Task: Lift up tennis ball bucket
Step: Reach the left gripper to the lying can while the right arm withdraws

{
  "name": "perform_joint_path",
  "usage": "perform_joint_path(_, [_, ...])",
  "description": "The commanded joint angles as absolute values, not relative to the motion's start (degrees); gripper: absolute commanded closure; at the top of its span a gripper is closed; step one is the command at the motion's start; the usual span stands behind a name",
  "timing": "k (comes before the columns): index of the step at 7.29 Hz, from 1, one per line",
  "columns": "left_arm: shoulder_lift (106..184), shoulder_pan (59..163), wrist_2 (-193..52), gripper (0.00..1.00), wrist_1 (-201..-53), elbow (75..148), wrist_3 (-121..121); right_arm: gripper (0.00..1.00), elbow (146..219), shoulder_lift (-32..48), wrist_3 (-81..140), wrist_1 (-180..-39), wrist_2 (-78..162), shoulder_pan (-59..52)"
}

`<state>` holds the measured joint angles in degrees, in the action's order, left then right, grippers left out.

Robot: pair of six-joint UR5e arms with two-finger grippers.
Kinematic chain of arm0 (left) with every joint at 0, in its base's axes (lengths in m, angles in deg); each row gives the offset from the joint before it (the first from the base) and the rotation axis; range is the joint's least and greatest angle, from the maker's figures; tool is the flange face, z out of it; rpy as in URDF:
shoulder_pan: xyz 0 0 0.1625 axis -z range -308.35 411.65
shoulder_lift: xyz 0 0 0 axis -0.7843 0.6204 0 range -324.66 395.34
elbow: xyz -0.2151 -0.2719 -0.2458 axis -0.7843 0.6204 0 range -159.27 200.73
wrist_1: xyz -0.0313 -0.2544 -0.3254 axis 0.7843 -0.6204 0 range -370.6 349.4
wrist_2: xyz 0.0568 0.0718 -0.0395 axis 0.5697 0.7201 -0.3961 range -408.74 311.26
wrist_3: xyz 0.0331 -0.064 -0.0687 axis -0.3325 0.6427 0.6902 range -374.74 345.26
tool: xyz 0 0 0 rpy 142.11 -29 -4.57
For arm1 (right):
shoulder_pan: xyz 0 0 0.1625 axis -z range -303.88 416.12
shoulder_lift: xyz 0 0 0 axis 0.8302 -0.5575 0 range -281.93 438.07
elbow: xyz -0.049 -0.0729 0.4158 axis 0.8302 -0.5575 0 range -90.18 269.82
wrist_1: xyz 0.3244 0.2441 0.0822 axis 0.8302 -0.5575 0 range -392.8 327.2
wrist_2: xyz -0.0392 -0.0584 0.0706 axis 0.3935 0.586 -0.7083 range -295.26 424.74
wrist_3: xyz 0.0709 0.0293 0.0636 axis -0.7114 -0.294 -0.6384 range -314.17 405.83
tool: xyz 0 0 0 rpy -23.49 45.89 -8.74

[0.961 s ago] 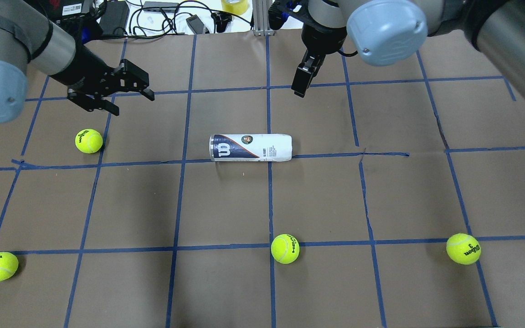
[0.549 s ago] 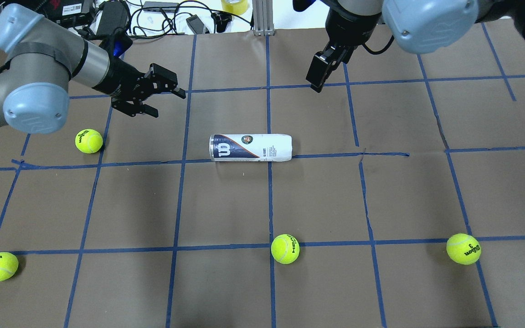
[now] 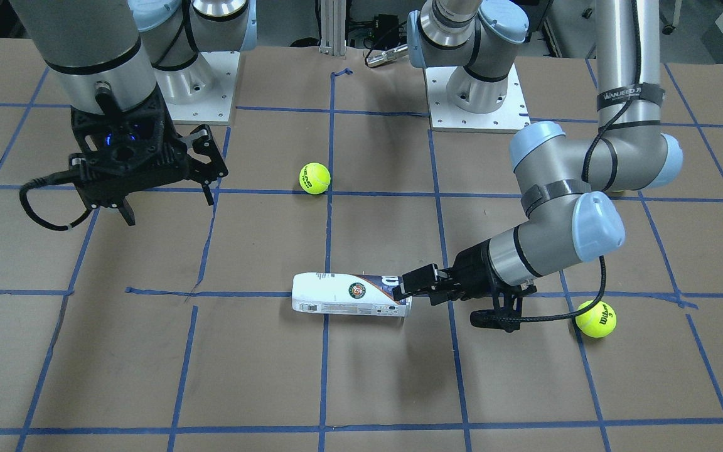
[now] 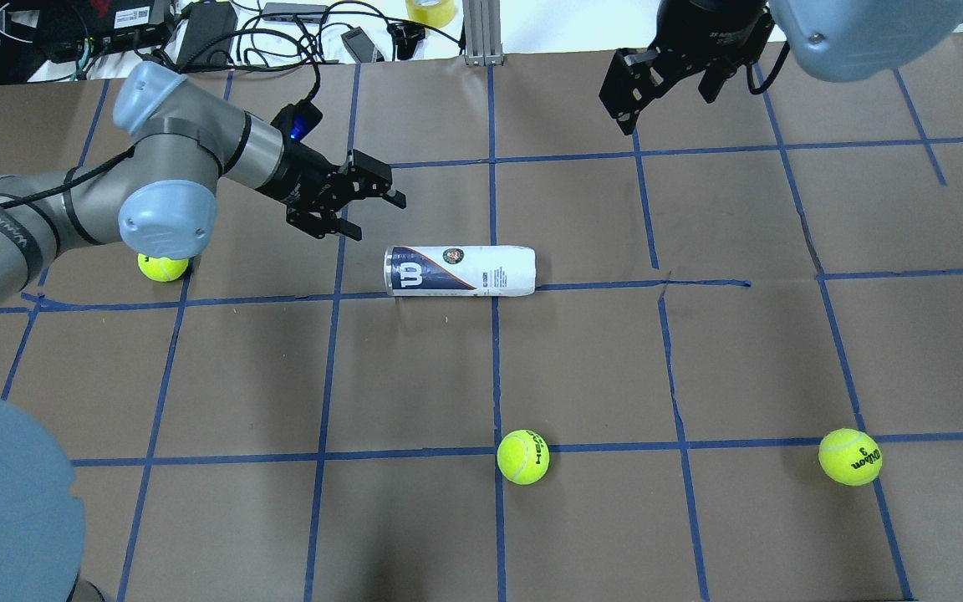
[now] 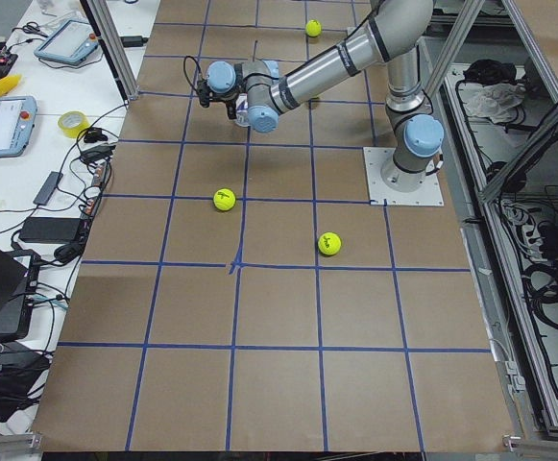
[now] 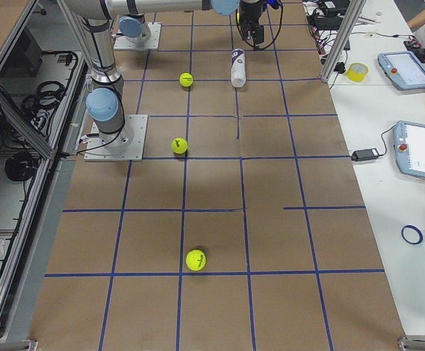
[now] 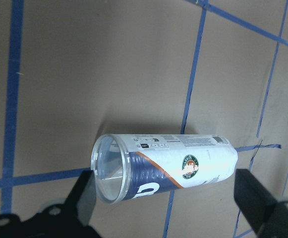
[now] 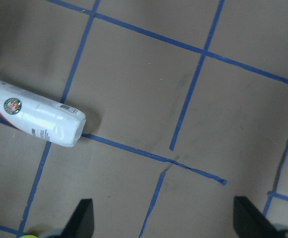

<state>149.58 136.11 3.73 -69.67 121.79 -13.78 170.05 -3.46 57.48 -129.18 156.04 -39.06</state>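
The tennis ball bucket [image 4: 460,270] lies on its side at the middle of the table, with the navy end and metal rim toward the left arm. It also shows in the front view [image 3: 349,294] and in both wrist views [image 7: 168,166] [image 8: 34,119]. My left gripper [image 4: 377,217] is open and empty, hovering just beyond the bucket's rim end [image 3: 407,287]. In its wrist view [image 7: 166,208] the bucket lies ahead, between the spread fingers. My right gripper [image 4: 667,96] is open and empty, high near the far edge, well away from the bucket [image 3: 170,198].
Yellow-green tennis balls lie loose on the table: one [image 4: 163,267] under my left elbow, one front centre [image 4: 522,456], one front right [image 4: 849,456]. Cables and electronics [image 4: 281,25], a tape roll [image 4: 431,10] and a metal post [image 4: 477,33] line the far edge.
My left arm has swung right and lower, bringing its open gripper close to the bucket's rim end. My right gripper has moved right and back and turned. The bucket has not moved.
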Motion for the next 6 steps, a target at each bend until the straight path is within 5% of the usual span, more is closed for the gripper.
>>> perform_joint_path(1, [152.8, 138.2, 3.0, 0.00, -68.2, 122.6, -13.8, 0.00, 171.1, -5.2, 47.0, -128.9, 159.9, -39.2])
perform_joint_path(3, [153.4, 139.0, 3.2, 0.00, -68.1, 123.7, -13.8, 0.00, 173.6, -7.0, 46.3, -128.9, 159.8, -38.9])
perform_joint_path(4, [153.4, 139.8, 3.2, 0.10, -67.8, 123.6, -13.7, 0.00, 173.9, -7.0, 46.3, -129.0, 159.6, -38.9])
perform_joint_path(5, [153.3, 140.0, 3.5, 0.58, -67.8, 123.6, -13.0, 0.00, 173.8, -7.2, 46.2, -129.0, 159.6, -38.8])
perform_joint_path(6, [153.3, 140.0, 2.9, 0.93, -68.5, 123.6, -9.2, 0.00, 174.0, -7.7, 46.2, -128.9, 159.7, -38.8])
